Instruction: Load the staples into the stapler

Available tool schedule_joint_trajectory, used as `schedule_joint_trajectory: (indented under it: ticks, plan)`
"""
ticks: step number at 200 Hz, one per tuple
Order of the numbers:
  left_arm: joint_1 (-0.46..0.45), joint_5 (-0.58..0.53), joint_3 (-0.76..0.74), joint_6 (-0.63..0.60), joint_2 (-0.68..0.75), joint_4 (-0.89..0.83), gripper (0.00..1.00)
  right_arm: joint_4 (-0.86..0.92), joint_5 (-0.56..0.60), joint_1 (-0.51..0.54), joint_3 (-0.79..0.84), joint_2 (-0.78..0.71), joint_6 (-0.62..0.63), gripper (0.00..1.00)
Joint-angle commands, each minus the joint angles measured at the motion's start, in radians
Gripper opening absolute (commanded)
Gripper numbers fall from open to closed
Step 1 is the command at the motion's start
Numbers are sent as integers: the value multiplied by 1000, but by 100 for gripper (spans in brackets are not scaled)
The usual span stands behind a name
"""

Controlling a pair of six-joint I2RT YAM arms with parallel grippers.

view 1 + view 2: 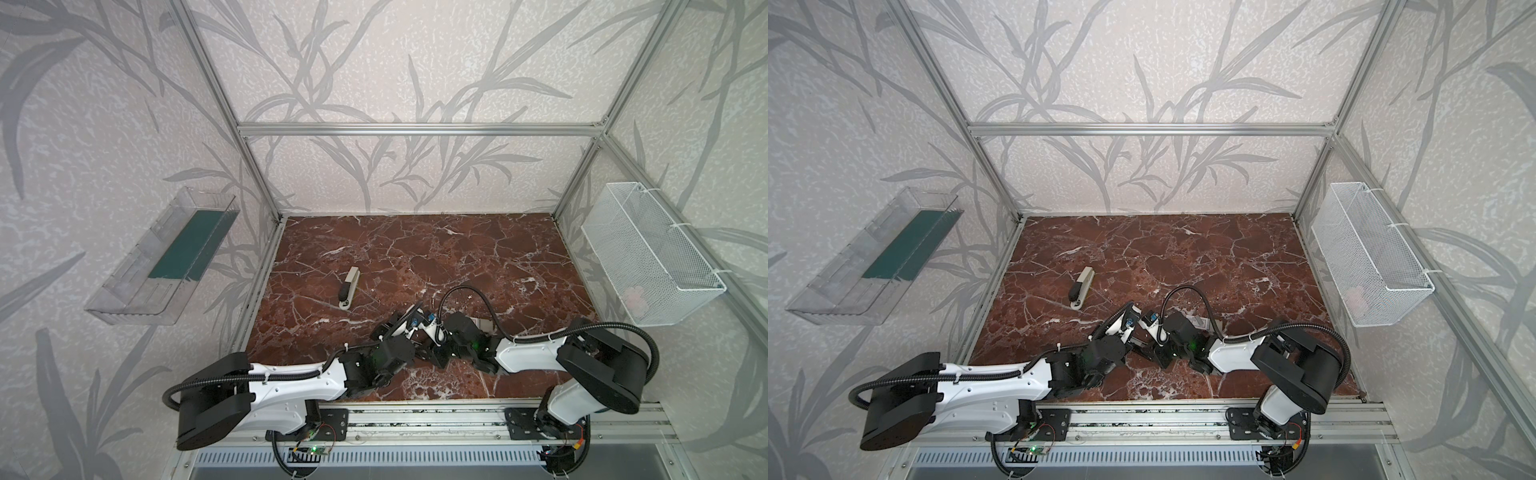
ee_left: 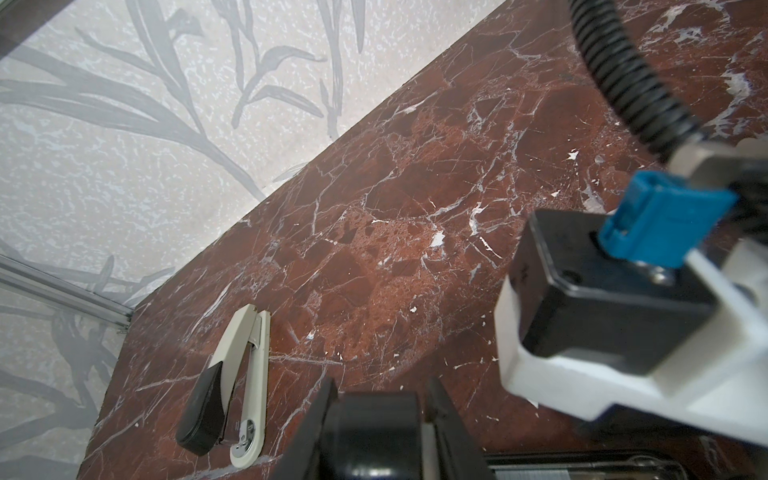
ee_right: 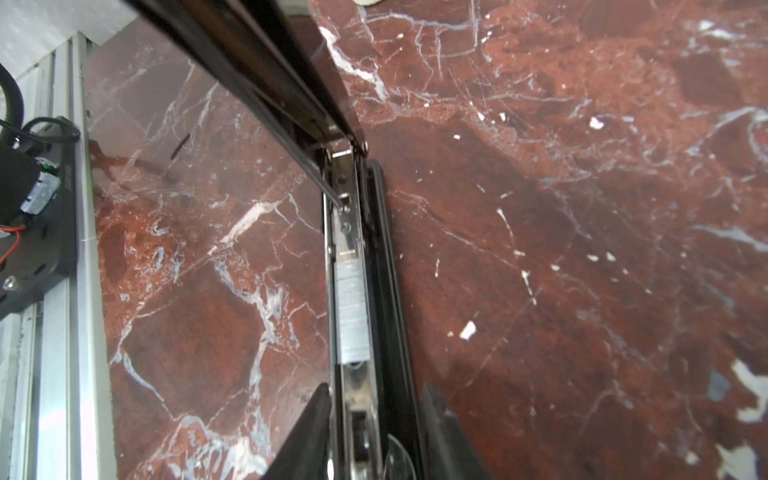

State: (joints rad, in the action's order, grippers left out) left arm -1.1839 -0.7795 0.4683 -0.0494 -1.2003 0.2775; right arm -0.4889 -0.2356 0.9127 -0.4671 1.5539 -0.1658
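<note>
**Right wrist view: strip seated in the rail, lid yet to be shut**

In the right wrist view the stapler (image 3: pixel 384 270) is seen lying open on the marble table (image 3: pixel 582 249), down the centre of the frame. Its silver rail (image 3: pixel 347 224) is exposed, and the staples (image 3: pixel 352 311) are laid in it as one short strip. The lid (image 3: pixel 257 62) is swung up from the hinge toward the upper left. The right gripper (image 3: pixel 376 388) is set astride the stapler's near end at the lower centre, jaws narrow and close against both sides. Whether the stapler is actually pinched cannot be told. In the left wrist view the left gripper (image 2: pixel 381 390) is closed narrowly on a black part at the bottom centre, judged to be the raised lid.

The loading is judged done, and closing is the step in hand. The lid has to be lowered squarely over the rail while the base is steadied. The strip has to be kept flat and the right fingers (image 3: pixel 311 436) cleared from the lid's path.
</note>
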Motion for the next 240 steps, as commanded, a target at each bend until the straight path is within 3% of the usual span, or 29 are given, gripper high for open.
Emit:
schedule_joint_trajectory:
  ticks: [1,19,41,99,151,199,221,240]
  plan:
    - [-4,-23,7,15,28,20,23,16,36,3,32,-47,5,33]
    - [-3,-17,10,19,22,21,23,10,26,4,27,-37,1,30]
    - [-4,-11,18,27,19,6,25,-2,32,4,22,-25,0,15]
    - [-6,71,43,76,66,-85,38,-22,138,4,-18,11,28,5]
    - [-7,99,40,98,64,-89,46,-23,183,4,-66,48,48,2]
    - [-4,51,21,132,100,-117,47,-6,181,0,-94,67,67,4]
    - [11,27,24,152,158,-182,53,-10,141,-18,-93,73,88,5]
    - [80,153,48,166,244,-294,66,-2,80,-61,-90,67,99,5]
